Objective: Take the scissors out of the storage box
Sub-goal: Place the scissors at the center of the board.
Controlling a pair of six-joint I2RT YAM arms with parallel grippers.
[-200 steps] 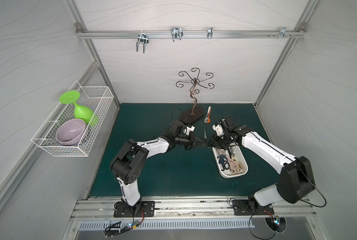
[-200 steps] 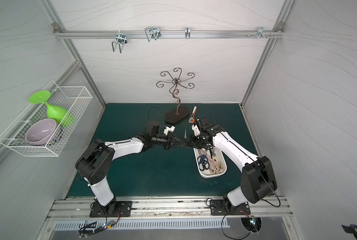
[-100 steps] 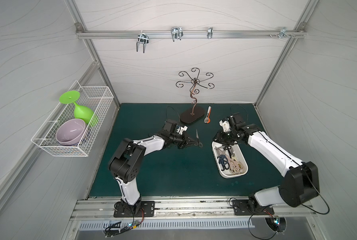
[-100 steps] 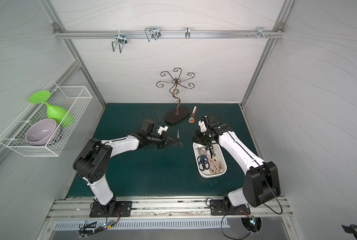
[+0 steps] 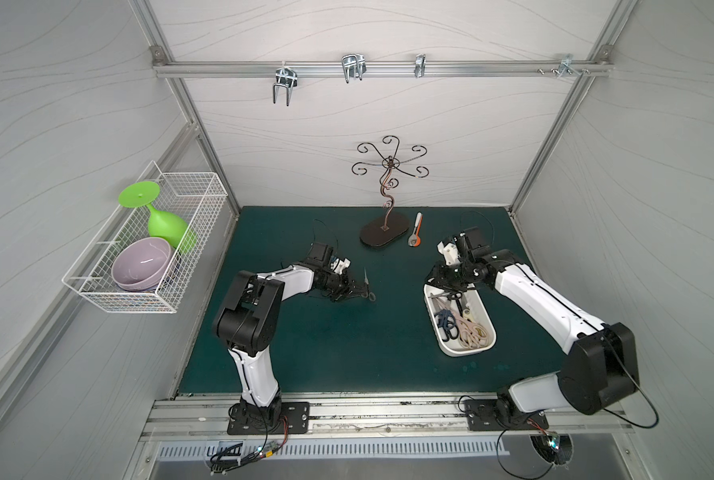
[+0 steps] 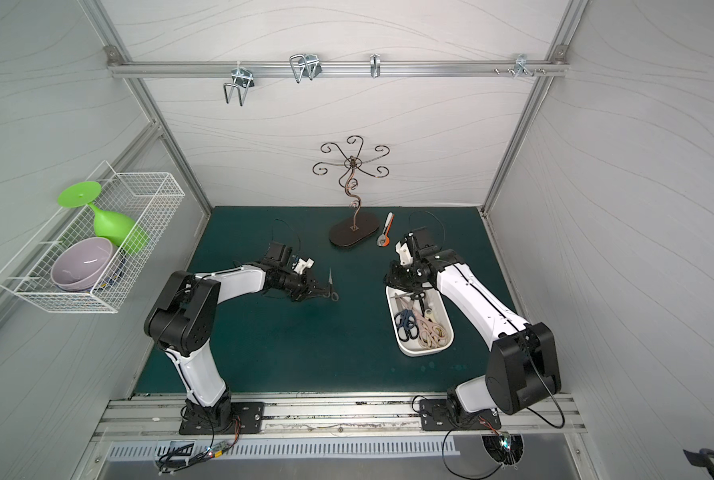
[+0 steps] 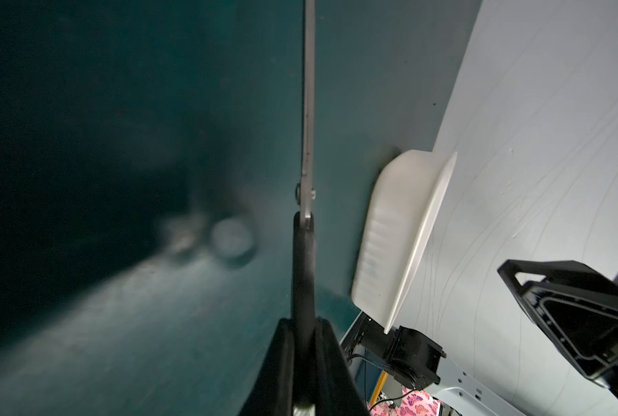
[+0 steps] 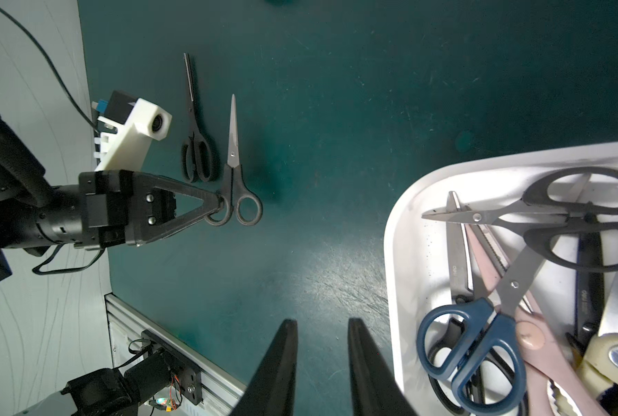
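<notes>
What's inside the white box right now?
The box holds a tangled heap: a black pair on top, a blue pair, pink shears and cream shears. More black pairs lie underneath, largely covered, so the full count cannot be told.

We're holding the left arm stretched low and forward, left gripper clamping one handle ring of the small black scissors. We're reaching the right arm inward, right gripper pointing down, jaws standing apart.
</notes>
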